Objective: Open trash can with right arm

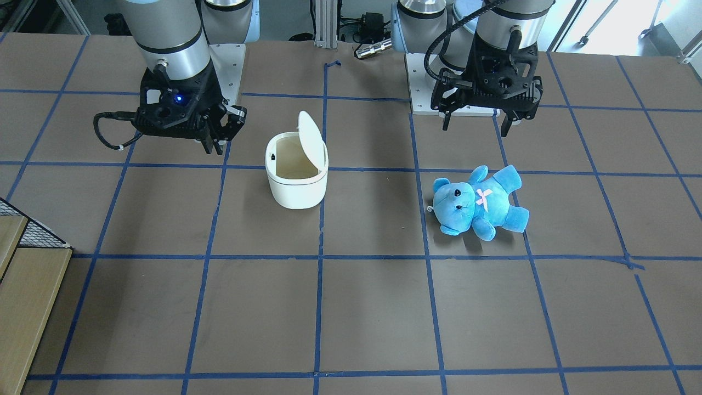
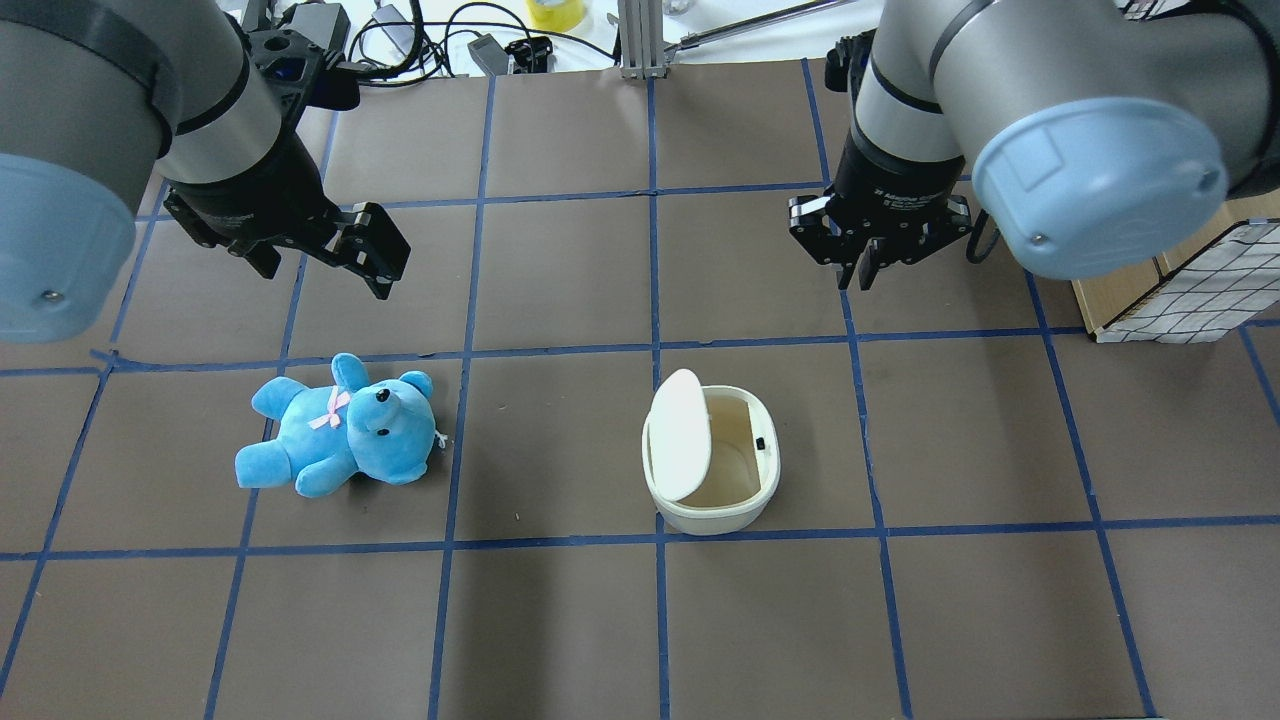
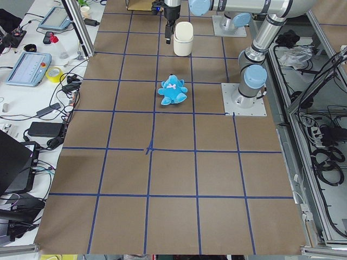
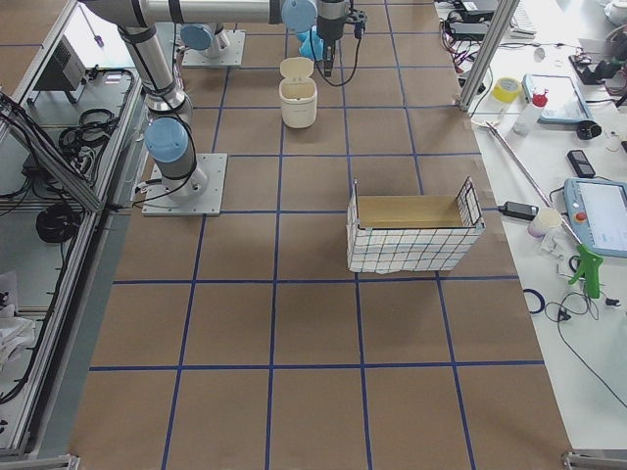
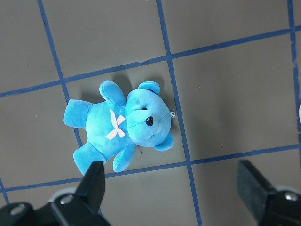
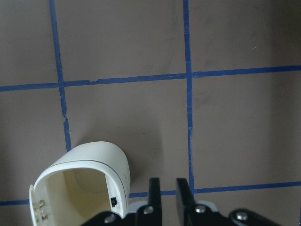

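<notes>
The white trash can point(image 1: 296, 184) stands near the table's middle with its lid point(image 1: 311, 134) flipped up and its cream inside showing. It also shows in the overhead view point(image 2: 745, 505) and at the bottom left of the right wrist view point(image 6: 94, 162). My right gripper point(image 1: 216, 141), with the blue light, hangs above the table beside the can, apart from it. Its fingers point(image 6: 154, 188) stand close together and hold nothing. My left gripper point(image 1: 474, 125) is open and empty above the blue teddy bear point(image 1: 480, 203).
The teddy bear point(image 2: 340, 430) lies on its back on my left half of the table, in full view of the left wrist camera point(image 5: 122, 127). A wire basket with wooden panels point(image 2: 1180, 285) stands at the table's right edge. Arm base plates sit near the robot.
</notes>
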`<control>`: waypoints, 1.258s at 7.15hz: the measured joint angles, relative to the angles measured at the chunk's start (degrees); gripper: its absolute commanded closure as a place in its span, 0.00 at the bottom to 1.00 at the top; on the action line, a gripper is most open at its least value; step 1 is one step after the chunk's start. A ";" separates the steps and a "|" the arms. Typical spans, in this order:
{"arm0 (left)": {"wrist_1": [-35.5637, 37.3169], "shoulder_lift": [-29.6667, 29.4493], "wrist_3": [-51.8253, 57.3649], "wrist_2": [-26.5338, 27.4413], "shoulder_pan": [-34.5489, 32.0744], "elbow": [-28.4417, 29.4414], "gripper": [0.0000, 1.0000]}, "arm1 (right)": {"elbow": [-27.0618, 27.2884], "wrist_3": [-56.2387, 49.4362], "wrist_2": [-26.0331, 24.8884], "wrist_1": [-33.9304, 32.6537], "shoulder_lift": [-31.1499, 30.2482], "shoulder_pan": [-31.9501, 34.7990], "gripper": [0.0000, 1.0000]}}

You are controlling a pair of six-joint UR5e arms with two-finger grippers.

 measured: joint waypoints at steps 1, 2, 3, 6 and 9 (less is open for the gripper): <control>0.00 0.00 0.00 0.00 0.00 0.00 0.00 | -0.21 -2.44 -0.09 1.20 -0.72 -1.60 0.68; 0.00 0.00 0.00 0.02 0.00 0.00 0.00 | -0.49 -4.61 -0.36 2.27 -1.19 -2.95 0.34; 0.00 0.00 0.00 0.04 0.00 0.00 0.00 | -0.94 -6.14 -0.64 3.36 -1.48 -3.91 0.00; 0.00 0.00 0.00 0.02 0.00 0.00 0.00 | -2.20 -8.40 -2.84 6.51 -2.62 -4.78 0.00; 0.00 0.00 0.00 0.00 0.00 0.00 0.00 | -2.36 -9.29 -3.00 7.03 -3.14 -6.15 0.00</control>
